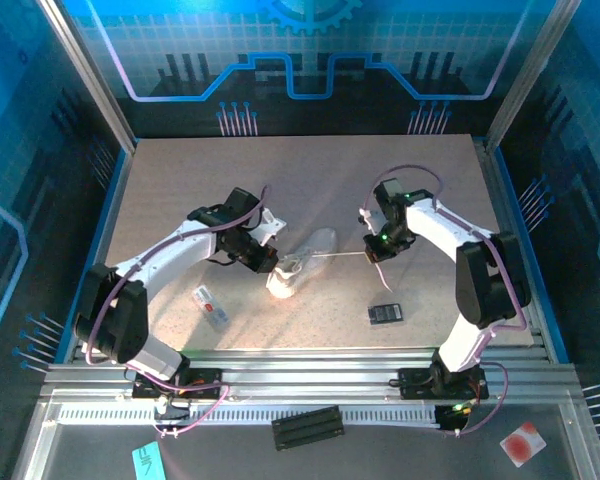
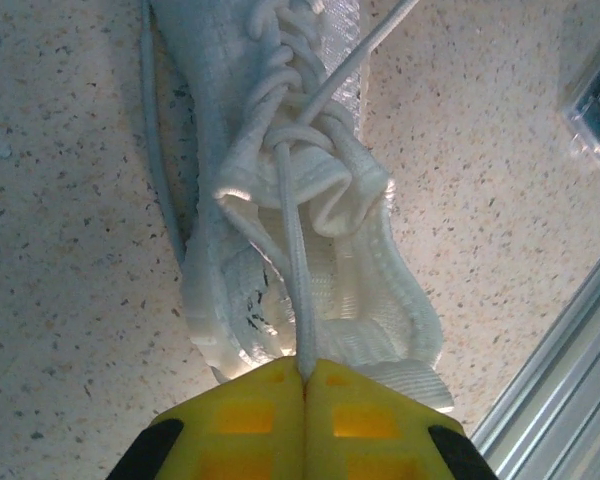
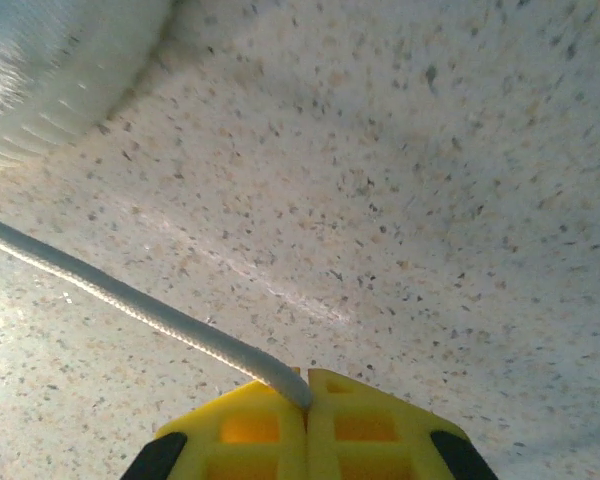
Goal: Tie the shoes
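Note:
A small white sneaker (image 1: 302, 262) lies mid-table, its toe toward the back right. My left gripper (image 1: 269, 262) sits at the shoe's heel end, shut on one white lace (image 2: 292, 270) that runs taut from the knot at the tongue into the yellow fingers (image 2: 255, 420). The shoe (image 2: 280, 200) lies right below that gripper. My right gripper (image 1: 368, 256) is to the right of the shoe, shut on the other lace (image 1: 338, 257), which stretches straight from the shoe. That lace (image 3: 140, 305) enters its yellow fingers (image 3: 370, 425) from the left, with the shoe's sole (image 3: 50, 80) at top left.
A white rectangular tag (image 1: 210, 306) lies near the front left. A small flat black rectangle (image 1: 385, 313) lies front right of the shoe. The table's metal front rail (image 1: 310, 365) runs just in front of both. Blue walls enclose the sides and back.

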